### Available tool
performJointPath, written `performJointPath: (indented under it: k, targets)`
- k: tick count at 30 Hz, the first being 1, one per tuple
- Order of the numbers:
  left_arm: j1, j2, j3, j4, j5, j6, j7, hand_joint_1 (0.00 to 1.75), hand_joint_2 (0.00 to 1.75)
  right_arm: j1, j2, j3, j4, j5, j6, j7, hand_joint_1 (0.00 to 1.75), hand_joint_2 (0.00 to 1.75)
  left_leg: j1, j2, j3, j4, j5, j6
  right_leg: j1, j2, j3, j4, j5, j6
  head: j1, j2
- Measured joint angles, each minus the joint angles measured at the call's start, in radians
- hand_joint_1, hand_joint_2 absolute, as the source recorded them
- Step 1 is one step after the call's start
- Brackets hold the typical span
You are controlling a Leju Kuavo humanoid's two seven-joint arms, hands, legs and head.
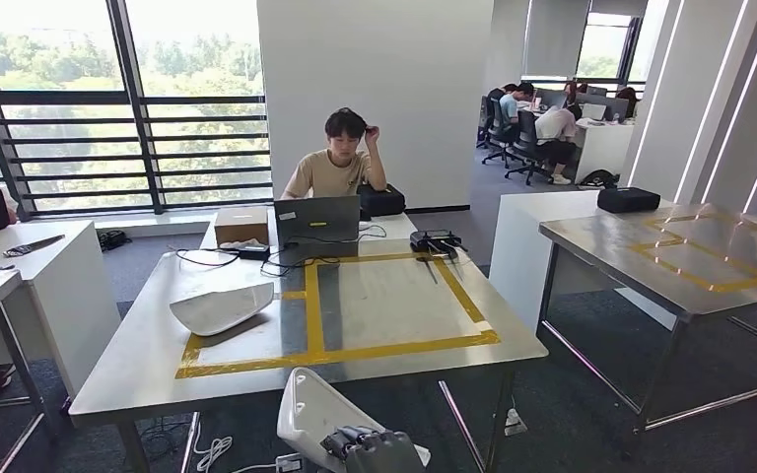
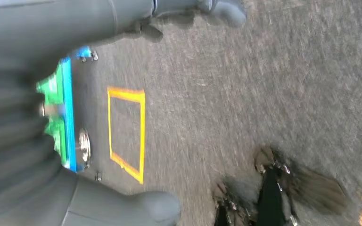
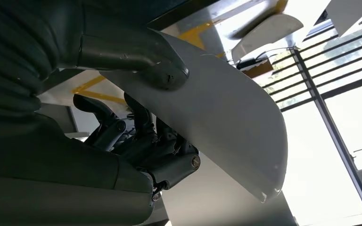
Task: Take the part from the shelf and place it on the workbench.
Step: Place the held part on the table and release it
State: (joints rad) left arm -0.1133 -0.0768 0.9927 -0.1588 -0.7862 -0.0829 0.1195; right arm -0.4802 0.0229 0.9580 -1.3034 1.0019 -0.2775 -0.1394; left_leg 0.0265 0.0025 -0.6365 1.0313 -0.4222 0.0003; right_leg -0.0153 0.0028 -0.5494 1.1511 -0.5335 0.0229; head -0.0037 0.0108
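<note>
While the right hand (image 1: pixel 373 448) grips a white moulded shell part (image 1: pixel 315 409) low in front of the workbench (image 1: pixel 138 345), placement is not yet done; the shelf pick appears complete. A second white shell (image 1: pixel 222 306) already lies on the yellow tape frame (image 1: pixel 340 350). Right wrist view adds grip detail: thumb (image 3: pixel 136 59) over one face, dark fingers (image 3: pixel 141 136) under. Left hand (image 2: pixel 52 155) hangs over carpet, blurred, apparently empty and spread.
</note>
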Motion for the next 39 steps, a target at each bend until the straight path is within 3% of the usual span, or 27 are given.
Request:
performJointPath:
  k: [1, 3, 4, 5, 6, 9, 10, 13, 14, 16, 18, 20, 21, 22, 24, 25, 26, 28, 29, 31, 32, 34, 35, 36, 37, 39]
  targets:
    - [0.000, 0.000, 0.000, 0.000, 0.000, 0.000, 0.000, 0.00, 1.75, -0.004, 0.000, -0.005, -0.001, -0.009, 0.000, -0.003, 1.75, 1.75, -0.001, -0.002, 0.008, -0.001, -0.008, 0.005, 0.000, 0.000, -0.048, 0.065, -0.012, 0.003, 0.001, 0.000]
    - [0.000, 0.002, 0.001, 0.000, 0.000, -0.001, 0.000, 0.00, 1.75, -0.010, 0.000, -0.017, -0.001, -0.029, 0.003, -0.008, 1.75, 1.75, -0.005, -0.006, 0.026, -0.001, -0.027, 0.010, 0.001, 0.000, -0.135, 0.160, -0.077, 0.003, 0.003, 0.000]
    - [0.000, 0.002, 0.002, 0.000, -0.001, -0.001, 0.000, 0.00, 1.75, -0.013, 0.000, -0.024, -0.001, -0.036, 0.006, -0.011, 1.75, 1.75, -0.008, -0.008, 0.038, -0.001, -0.037, 0.011, 0.002, 0.000, -0.161, 0.171, -0.106, 0.001, 0.004, 0.000]
    - [0.000, 0.002, 0.002, 0.000, -0.001, -0.001, 0.000, 0.00, 1.75, -0.016, 0.000, -0.030, 0.000, -0.042, 0.007, -0.014, 1.75, 1.75, -0.010, -0.011, 0.051, -0.001, -0.048, 0.011, 0.004, 0.000, -0.174, 0.155, -0.115, -0.003, 0.005, 0.000]
    - [0.000, 0.002, 0.003, 0.000, -0.001, -0.002, 0.000, 0.00, 1.75, -0.019, 0.000, -0.035, 0.000, -0.047, 0.008, -0.016, 1.75, 1.75, -0.013, -0.013, 0.066, -0.001, -0.059, 0.011, 0.008, 0.000, -0.173, 0.113, -0.096, -0.011, 0.005, 0.000]
    - [-0.001, 0.000, 0.005, 0.001, -0.001, -0.004, 0.000, 0.00, 1.75, -0.031, -0.001, -0.050, 0.004, -0.065, 0.009, -0.019, 1.75, 1.75, -0.021, -0.018, 0.101, 0.001, -0.094, 0.006, 0.028, 0.005, -0.144, -0.066, 0.060, -0.040, 0.005, 0.000]
    - [-0.002, -0.001, 0.006, 0.001, -0.001, -0.005, 0.000, 0.00, 1.75, -0.034, -0.001, -0.057, 0.007, -0.072, 0.009, -0.019, 1.75, 1.75, -0.022, -0.020, 0.109, 0.000, -0.104, 0.002, 0.033, 0.008, -0.135, -0.098, 0.092, -0.045, 0.005, 0.000]
    - [-0.002, 0.001, 0.007, 0.001, -0.001, -0.007, 0.000, 0.00, 1.75, -0.047, 0.001, -0.089, 0.018, -0.093, 0.007, -0.021, 1.75, 1.75, -0.024, -0.022, 0.123, 0.029, -0.109, -0.015, 0.030, 0.012, -0.101, -0.118, 0.105, -0.053, 0.003, 0.000]
    - [-0.003, 0.002, 0.007, 0.001, -0.001, -0.008, 0.000, 0.00, 1.75, -0.053, 0.003, -0.099, 0.022, -0.097, 0.006, -0.024, 1.75, 1.75, -0.024, -0.021, 0.112, 0.062, -0.104, -0.019, 0.027, 0.011, -0.087, -0.121, 0.107, -0.059, 0.002, 0.000]
    - [-0.005, 0.002, 0.008, 0.001, -0.001, -0.009, 0.000, 0.00, 1.75, -0.063, 0.008, -0.115, 0.033, -0.103, 0.006, -0.031, 1.75, 1.75, -0.023, -0.015, 0.048, 0.163, -0.115, -0.028, 0.025, 0.008, -0.065, -0.123, 0.096, -0.068, 0.000, 0.000]
    - [-0.004, 0.004, 0.008, 0.001, -0.001, -0.010, 0.000, 0.00, 1.75, -0.067, 0.012, -0.125, 0.047, -0.105, 0.008, -0.036, 1.75, 1.75, -0.022, -0.012, -0.033, 0.263, -0.172, -0.035, 0.025, 0.009, -0.047, -0.123, 0.076, -0.071, -0.001, 0.000]
    - [0.000, 0.006, 0.009, 0.001, -0.001, -0.009, 0.001, 0.00, 1.75, -0.068, 0.015, -0.133, 0.059, -0.106, 0.009, -0.038, 1.75, 1.75, -0.021, -0.010, -0.078, 0.276, -0.219, -0.036, 0.024, 0.011, -0.020, -0.123, 0.052, -0.070, -0.003, 0.000]
    - [0.002, 0.007, 0.010, 0.001, -0.001, -0.009, 0.001, 0.00, 1.75, -0.069, 0.016, -0.136, 0.063, -0.106, 0.009, -0.039, 1.75, 1.75, -0.021, -0.009, -0.081, 0.243, -0.210, -0.035, 0.023, 0.012, -0.004, -0.122, 0.039, -0.069, -0.003, 0.000]
    - [0.003, 0.009, 0.011, 0.001, -0.001, -0.009, 0.000, 0.00, 1.75, -0.071, 0.018, -0.139, 0.068, -0.108, 0.009, -0.041, 1.75, 1.75, -0.021, -0.008, -0.074, 0.186, -0.170, -0.034, 0.023, 0.012, 0.013, -0.122, 0.025, -0.066, -0.004, 0.000]
    - [0.007, 0.010, 0.012, 0.002, -0.001, -0.010, -0.002, 0.00, 1.75, -0.082, 0.024, -0.141, 0.081, -0.114, 0.010, -0.049, 1.75, 1.75, -0.022, -0.003, -0.058, 0.064, -0.043, -0.029, 0.024, 0.013, 0.038, -0.122, -0.003, -0.059, -0.005, 0.000]
    - [0.008, 0.011, 0.013, 0.002, 0.000, -0.011, -0.004, 0.00, 1.75, -0.088, 0.027, -0.142, 0.089, -0.119, 0.012, -0.053, 1.75, 1.75, -0.023, -0.002, -0.051, 0.027, 0.005, -0.023, 0.026, 0.014, 0.046, -0.123, -0.015, -0.053, -0.005, 0.000]
    - [0.009, 0.012, 0.013, 0.002, 0.001, -0.013, -0.005, 0.00, 1.75, -0.094, 0.030, -0.143, 0.096, -0.125, 0.012, -0.058, 1.75, 1.75, -0.023, 0.000, -0.047, 0.009, 0.029, -0.016, 0.027, 0.015, 0.051, -0.122, -0.021, -0.047, -0.005, 0.000]
    - [0.007, 0.013, 0.014, 0.002, 0.002, -0.018, -0.009, 0.00, 1.75, -0.104, 0.035, -0.147, 0.106, -0.134, 0.011, -0.064, 1.75, 1.75, -0.022, -0.002, -0.033, 0.007, 0.020, -0.001, 0.029, 0.016, 0.049, -0.103, -0.016, -0.037, -0.002, 0.000]
    - [0.007, 0.013, 0.014, 0.002, 0.002, -0.020, -0.010, 0.00, 1.75, -0.109, 0.036, -0.149, 0.111, -0.137, 0.010, -0.067, 1.75, 1.75, -0.020, -0.004, -0.025, 0.004, 0.014, 0.006, 0.029, 0.014, 0.032, -0.067, -0.003, -0.032, -0.001, 0.000]
    - [0.007, 0.015, 0.014, 0.002, 0.002, -0.022, -0.013, 0.00, 1.75, -0.117, 0.038, -0.151, 0.122, -0.141, 0.009, -0.073, 1.75, 1.75, -0.018, -0.005, -0.003, 0.001, -0.003, 0.016, 0.025, 0.009, -0.041, 0.044, 0.006, -0.020, 0.001, 0.000]
    - [0.007, 0.016, 0.014, 0.002, 0.002, -0.022, -0.014, 0.00, 1.75, -0.118, 0.039, -0.151, 0.127, -0.143, 0.009, -0.074, 1.75, 1.75, -0.018, -0.006, 0.008, 0.001, -0.014, 0.019, 0.023, 0.008, -0.086, 0.103, -0.011, -0.015, 0.001, 0.000]
    - [0.008, 0.019, 0.015, 0.002, 0.002, -0.022, -0.014, 0.00, 1.75, -0.118, 0.039, -0.151, 0.138, -0.144, 0.009, -0.074, 1.75, 1.75, -0.018, -0.008, 0.034, 0.000, -0.038, 0.020, 0.019, 0.006, -0.160, 0.168, -0.079, -0.010, 0.002, 0.000]
    - [0.009, 0.019, 0.015, 0.002, 0.002, -0.022, -0.014, 0.00, 1.75, -0.118, 0.039, -0.151, 0.143, -0.145, 0.009, -0.074, 1.75, 1.75, -0.018, -0.010, 0.050, 0.000, -0.052, 0.018, 0.018, 0.005, -0.180, 0.165, -0.102, -0.009, 0.002, 0.000]
    - [0.009, 0.019, 0.015, 0.002, 0.002, -0.022, -0.014, 0.00, 1.75, -0.118, 0.039, -0.151, 0.147, -0.145, 0.009, -0.075, 1.75, 1.75, -0.018, -0.012, 0.069, 0.000, -0.066, 0.017, 0.017, 0.004, -0.187, 0.135, -0.102, -0.010, 0.003, 0.000]
    - [0.009, 0.020, 0.015, 0.002, 0.002, -0.022, -0.014, 0.00, 1.75, -0.118, 0.039, -0.151, 0.150, -0.145, 0.009, -0.075, 1.75, 1.75, -0.018, -0.013, 0.088, 0.000, -0.080, 0.015, 0.017, 0.004, -0.183, 0.082, -0.071, -0.013, 0.003, 0.000]
    - [0.009, 0.019, 0.015, 0.003, 0.000, -0.022, -0.014, 0.00, 1.75, -0.118, 0.039, -0.151, 0.156, -0.146, 0.009, -0.075, 1.75, 1.75, -0.019, -0.015, 0.117, 0.001, -0.108, 0.009, 0.021, 0.001, -0.164, -0.043, 0.053, -0.023, 0.003, 0.000]
